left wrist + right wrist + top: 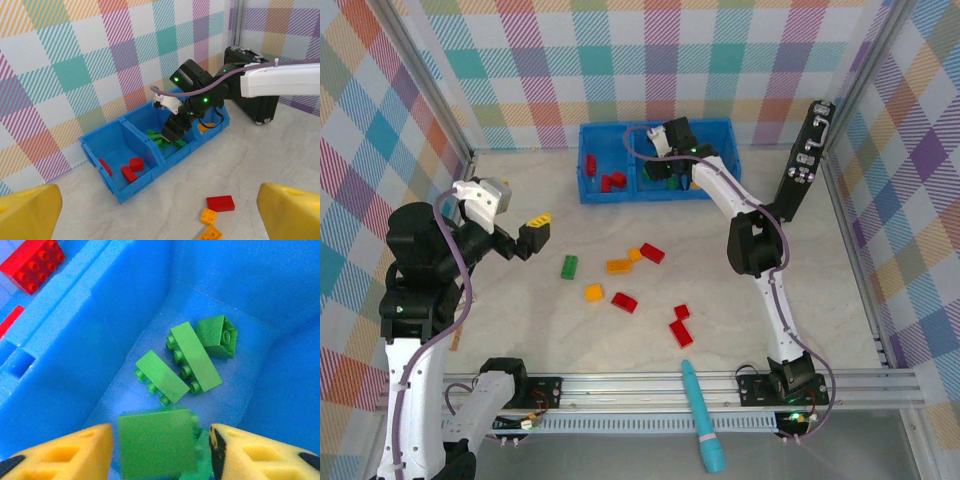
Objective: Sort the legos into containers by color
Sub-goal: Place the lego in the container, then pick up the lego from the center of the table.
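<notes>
The blue three-compartment bin [655, 196] stands at the back of the table. My right gripper [666, 165] reaches down into its middle compartment [100, 315], open, with a blurred green lego [156, 447] loose between the yellow fingers and gaps on both sides. Three more green legos [194, 356] lie on the floor below it. Red legos [131, 170] sit in the left compartment. My left gripper [532, 238] hovers open and empty over the left of the table. Loose on the table are a green lego [569, 267], orange legos [619, 265] and red legos [681, 333].
A tall black device [805, 160] leans at the back right, next to the bin. A long teal tool [701, 420] lies across the metal rail at the front. Checked walls close in the table on the left, back and right.
</notes>
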Tool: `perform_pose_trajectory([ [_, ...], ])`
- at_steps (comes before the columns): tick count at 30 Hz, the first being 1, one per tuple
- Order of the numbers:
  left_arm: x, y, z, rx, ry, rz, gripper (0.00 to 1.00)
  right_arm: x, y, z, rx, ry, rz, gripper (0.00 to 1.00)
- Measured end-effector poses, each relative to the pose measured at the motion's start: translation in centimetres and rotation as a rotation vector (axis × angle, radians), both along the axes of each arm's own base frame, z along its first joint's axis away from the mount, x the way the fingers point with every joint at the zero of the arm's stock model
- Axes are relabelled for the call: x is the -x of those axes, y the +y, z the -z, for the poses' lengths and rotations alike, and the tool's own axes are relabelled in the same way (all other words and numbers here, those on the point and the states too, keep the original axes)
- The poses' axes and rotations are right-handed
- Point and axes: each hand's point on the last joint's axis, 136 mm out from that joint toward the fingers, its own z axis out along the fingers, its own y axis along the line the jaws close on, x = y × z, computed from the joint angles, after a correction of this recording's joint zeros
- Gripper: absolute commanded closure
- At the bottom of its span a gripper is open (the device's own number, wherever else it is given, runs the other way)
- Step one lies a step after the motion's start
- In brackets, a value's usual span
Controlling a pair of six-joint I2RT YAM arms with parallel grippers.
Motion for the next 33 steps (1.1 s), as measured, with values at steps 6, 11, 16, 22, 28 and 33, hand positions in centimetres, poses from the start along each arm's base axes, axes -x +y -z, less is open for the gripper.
perform_pose_trajectory([
  [6, 0.0, 0.0, 0.0, 0.0, 0.0, 0.0, 0.0, 0.1, 0.1, 0.0, 0.001, 0.0, -0.01, 0.38],
  [11, 0.2, 0.0, -0.1, 0.001, -0.006, 0.001, 0.0, 1.4, 0.4, -0.6, -0.031, 0.047, -0.03, 0.34],
  [16, 0.8, 0.0, -0.6, 0.001, -0.025, 0.004, 0.0, 5.6, -0.3, -3.4, -0.05, 0.109, -0.059, 0.32],
  [22, 1.2, -0.2, -0.8, 0.003, -0.037, 0.011, 0.0, 13.6, -1.1, -5.3, 0.001, 0.141, -0.165, 0.25],
  [28, 1.3, -0.3, -0.8, 0.005, -0.036, 0.019, 0.0, 21.4, -0.4, 0.9, 0.108, 0.284, -0.328, 0.22],
  [33, 1.3, -0.4, -0.8, 0.006, -0.035, 0.027, 0.0, 24.8, 0.0, 4.1, 0.184, 0.355, -0.421, 0.2],
])
